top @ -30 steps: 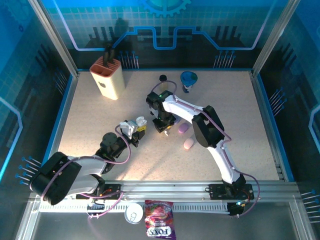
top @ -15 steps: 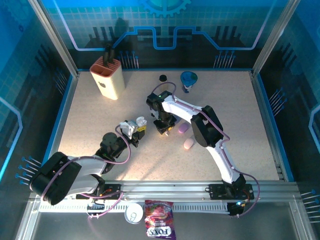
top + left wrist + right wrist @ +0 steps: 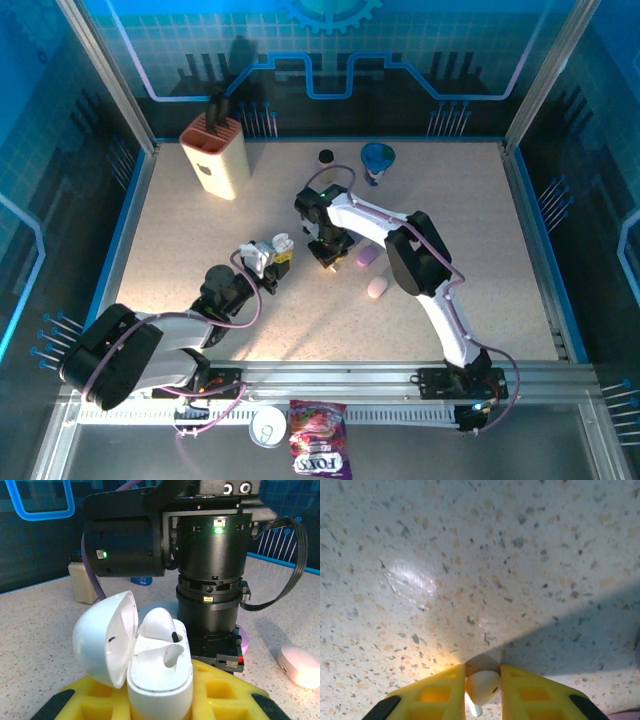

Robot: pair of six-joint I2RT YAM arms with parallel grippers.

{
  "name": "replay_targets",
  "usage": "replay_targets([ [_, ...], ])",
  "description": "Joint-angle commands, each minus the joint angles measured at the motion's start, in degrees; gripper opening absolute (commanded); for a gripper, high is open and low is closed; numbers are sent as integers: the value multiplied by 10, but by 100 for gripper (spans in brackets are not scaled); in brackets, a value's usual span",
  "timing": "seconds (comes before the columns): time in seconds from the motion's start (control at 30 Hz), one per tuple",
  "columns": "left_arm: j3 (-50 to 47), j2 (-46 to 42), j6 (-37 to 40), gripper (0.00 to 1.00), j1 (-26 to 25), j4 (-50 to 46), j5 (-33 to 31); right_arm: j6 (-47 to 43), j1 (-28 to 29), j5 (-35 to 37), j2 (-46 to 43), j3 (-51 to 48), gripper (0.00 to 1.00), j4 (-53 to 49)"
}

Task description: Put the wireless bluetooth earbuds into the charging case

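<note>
Looks half done: seated earbud (image 3: 159,625) in open white charging case (image 3: 160,680), left gripper (image 3: 159,702) jaws clamped on case. Right gripper (image 3: 482,676) jaws pinch second white earbud (image 3: 482,687) at worktop (image 3: 470,555) (lift, insert remain).

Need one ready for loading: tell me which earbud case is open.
The white case in the left gripper, flipped open; the purple case and pink case lie shut.

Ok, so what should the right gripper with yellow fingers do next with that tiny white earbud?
Probably lift straight up. The right gripper looks closed on the tiny white plastic earbud down at the speckled table, while the left gripper holds the open white pebble-shaped case ready.
</note>
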Motion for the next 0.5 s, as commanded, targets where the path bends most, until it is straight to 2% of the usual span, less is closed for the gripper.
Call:
replay_targets([
  [0.0, -1, -1, 7, 0, 6, 8, 8, 26, -5, -13, -51, -44, 20, 50],
  [0.13, 7, 4, 1, 1, 5, 8, 17, 54, -15, -13, -132, -128, 19, 147],
  [0.47, 23, 41, -25, 0, 4, 47, 26, 99, -8, -41, -392, -384, 20, 501],
])
